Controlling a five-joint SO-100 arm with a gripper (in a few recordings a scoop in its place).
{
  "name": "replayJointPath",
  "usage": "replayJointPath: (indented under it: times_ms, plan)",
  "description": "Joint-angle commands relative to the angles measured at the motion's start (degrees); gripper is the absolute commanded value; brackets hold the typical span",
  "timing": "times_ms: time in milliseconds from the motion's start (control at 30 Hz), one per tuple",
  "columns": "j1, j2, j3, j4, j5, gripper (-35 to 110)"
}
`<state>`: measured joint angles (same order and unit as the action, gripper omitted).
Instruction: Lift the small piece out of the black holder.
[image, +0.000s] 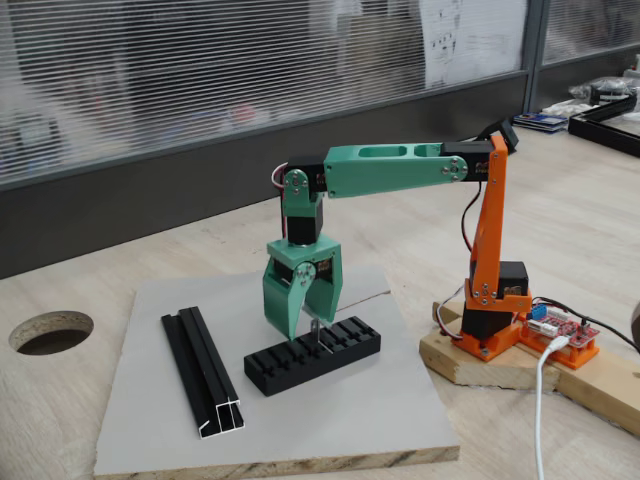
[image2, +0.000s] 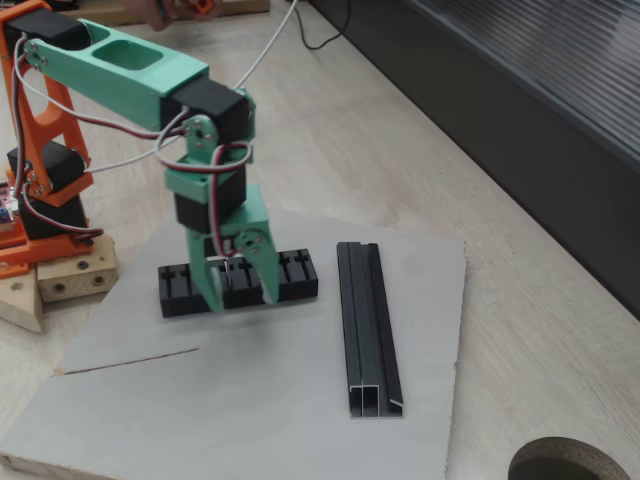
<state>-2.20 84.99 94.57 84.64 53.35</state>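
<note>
Green plastic jaws of the gripper hang point-down over the black holder, which lies at centre-low of one fixed view and left of centre in the other, on a pale grey board. Between the fingertips a thin grey sliver, the small piece, stands upright still in a slot near the holder's middle; the jaws are partly open and do not pinch it, though from the other side the fingers cover it. My judgement is that the reach is done and the grasp and the lift are still to come. Room overhead is open, so a straight rise should meet nothing. To the sides there is less margin: the slot walls flank the strip, so any sideways drift could snag it. A longer black channel rail lies well apart at lower left in that view, at right in the other, and a thin crack runs in the board toward the lower left, both clear of the gripper.
</note>
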Motion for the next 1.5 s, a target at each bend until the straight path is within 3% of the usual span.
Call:
replayJointPath:
  times_ms: [0, 1467]
  plan:
    - [0.53, 2.29, -0.7, -1.58, 0.62, 43]
    - [-0.26, 5.54, -0.09, -1.67, 0.79, 43]
